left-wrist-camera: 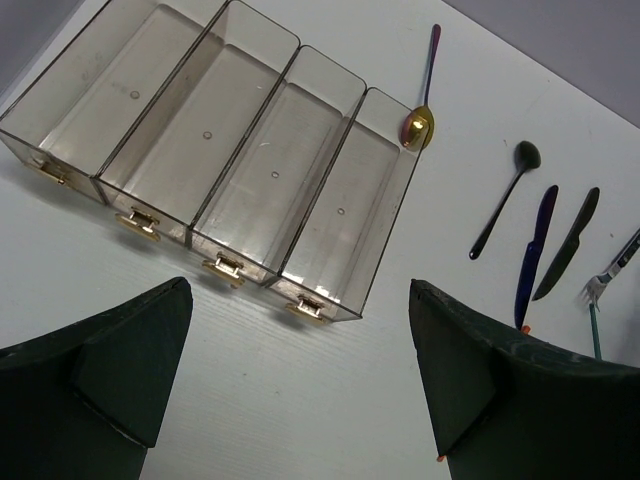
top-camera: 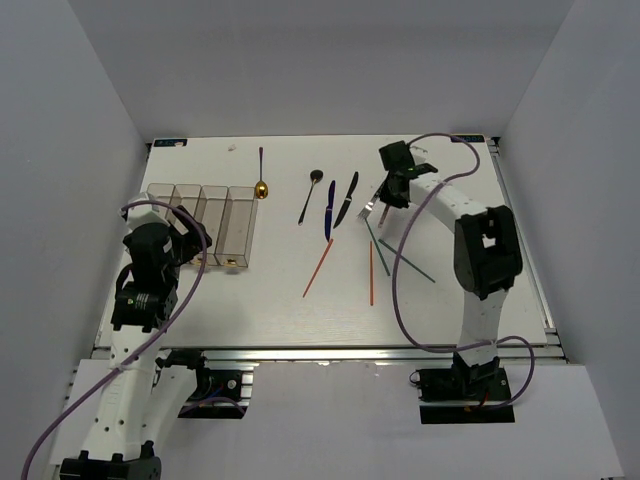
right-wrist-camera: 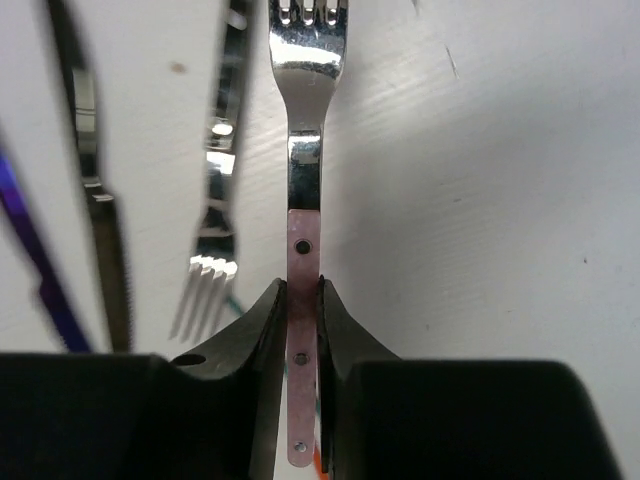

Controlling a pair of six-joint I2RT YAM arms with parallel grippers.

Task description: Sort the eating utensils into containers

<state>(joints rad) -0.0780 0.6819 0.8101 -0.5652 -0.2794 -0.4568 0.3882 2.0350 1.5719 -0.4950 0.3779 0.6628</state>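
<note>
My right gripper (right-wrist-camera: 303, 300) is shut on the pinkish handle of a fork (right-wrist-camera: 305, 150), which points straight away from the wrist just above the table. From above, that gripper (top-camera: 388, 196) sits at the far right of the utensil row. A silver fork (right-wrist-camera: 212, 230), a black knife (right-wrist-camera: 95, 200) and a blue knife (right-wrist-camera: 30, 250) lie to its left. The four joined containers (top-camera: 228, 228) stand at the left with nothing in them (left-wrist-camera: 345, 160). My left gripper (left-wrist-camera: 300, 295) hangs open just short of their near ends. A gold-bowled spoon (left-wrist-camera: 418, 128) lies by the rightmost bin.
A black spoon (top-camera: 310, 195) lies between the gold spoon and the knives. Two orange-red chopsticks (top-camera: 318, 268) and two teal ones (top-camera: 408, 260) are scattered mid-table, nearer than the cutlery. Grey walls close in on both sides.
</note>
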